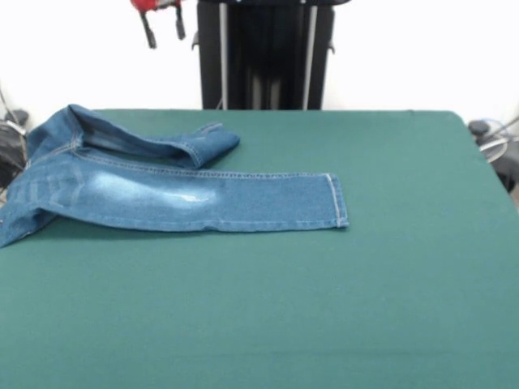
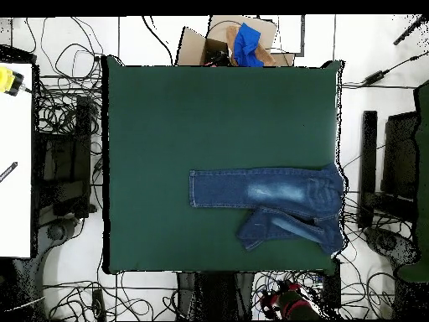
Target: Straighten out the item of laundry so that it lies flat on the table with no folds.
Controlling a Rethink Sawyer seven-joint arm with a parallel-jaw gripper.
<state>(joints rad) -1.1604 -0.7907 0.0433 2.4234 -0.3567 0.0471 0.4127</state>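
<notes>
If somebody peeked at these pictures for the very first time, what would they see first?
The small blue jeans catch the eye first, lying at one side of the big green table, with the waist reaching the table's edge. One leg stretches out straight, while the other is folded back short beside it. The robot's red gripper hangs high up behind the table, touching nothing.

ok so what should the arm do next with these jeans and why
Probably bring the end effector down to the folded leg's hem and grip it: that leg lies doubled back, while the other leg is already flat on the table.
</notes>
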